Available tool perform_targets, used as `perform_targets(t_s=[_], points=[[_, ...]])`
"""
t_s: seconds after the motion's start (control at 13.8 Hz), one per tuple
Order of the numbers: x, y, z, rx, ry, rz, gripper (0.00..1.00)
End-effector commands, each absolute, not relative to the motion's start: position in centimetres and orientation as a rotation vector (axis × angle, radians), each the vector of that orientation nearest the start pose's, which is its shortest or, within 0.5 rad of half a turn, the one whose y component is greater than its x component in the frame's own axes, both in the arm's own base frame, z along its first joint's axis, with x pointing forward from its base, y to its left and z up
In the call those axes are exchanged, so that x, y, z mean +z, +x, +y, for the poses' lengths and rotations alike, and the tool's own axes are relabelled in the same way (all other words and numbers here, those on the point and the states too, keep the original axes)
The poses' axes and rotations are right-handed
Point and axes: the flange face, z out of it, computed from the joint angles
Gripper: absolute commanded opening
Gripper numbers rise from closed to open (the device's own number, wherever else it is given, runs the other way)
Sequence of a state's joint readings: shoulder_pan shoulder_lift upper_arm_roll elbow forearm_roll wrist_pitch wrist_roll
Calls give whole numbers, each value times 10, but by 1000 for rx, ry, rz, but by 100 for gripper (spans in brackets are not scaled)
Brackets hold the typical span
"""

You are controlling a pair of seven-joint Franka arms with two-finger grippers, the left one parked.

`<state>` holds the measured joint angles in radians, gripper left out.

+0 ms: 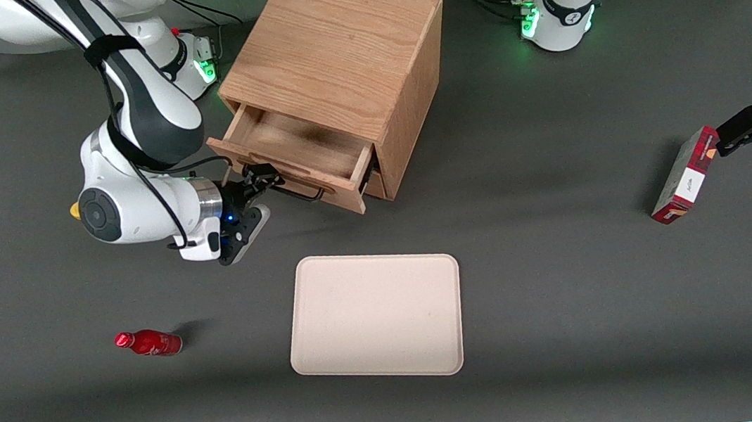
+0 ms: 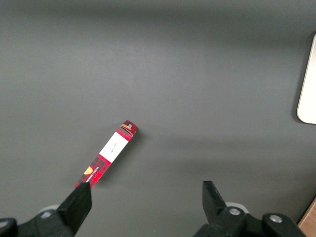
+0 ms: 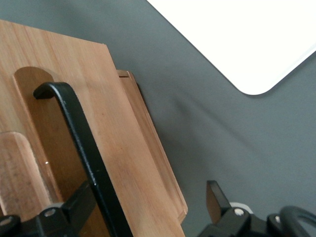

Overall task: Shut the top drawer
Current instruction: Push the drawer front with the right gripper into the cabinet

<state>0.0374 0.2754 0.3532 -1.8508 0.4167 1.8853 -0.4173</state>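
Near the tabletop's farther edge, toward the working arm's end: boxy oak cabinet (image 1: 337,52), top drawer (image 1: 296,160) pulled well out. Nearer the front camera, mid-table, a pale tray (image 1: 377,315). Drawer of stiff light oak, shallow, seemingly empty, likely light and easy-sliding; best pushed flat on the front panel rather than gripped. Black wire handle (image 3: 81,143) across that panel. Right gripper (image 1: 258,180) at the drawer front, fingers spread wide, one either side of the handle, clamping nothing.
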Motion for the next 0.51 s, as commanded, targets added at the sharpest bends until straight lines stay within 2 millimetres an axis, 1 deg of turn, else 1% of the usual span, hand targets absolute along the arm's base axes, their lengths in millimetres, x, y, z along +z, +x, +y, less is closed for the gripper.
perform_targets(t_s=[0.0,0.07,0.29,0.36,0.44], points=[[378,516,252,277,-2528,-785,100],[375,511,253,274,-2533,-787,100],[377,497,264,273,-2528,-753,100],[380,487,275,278,-2539,-746,100],[382,482,280,275,-2550,-731,100]])
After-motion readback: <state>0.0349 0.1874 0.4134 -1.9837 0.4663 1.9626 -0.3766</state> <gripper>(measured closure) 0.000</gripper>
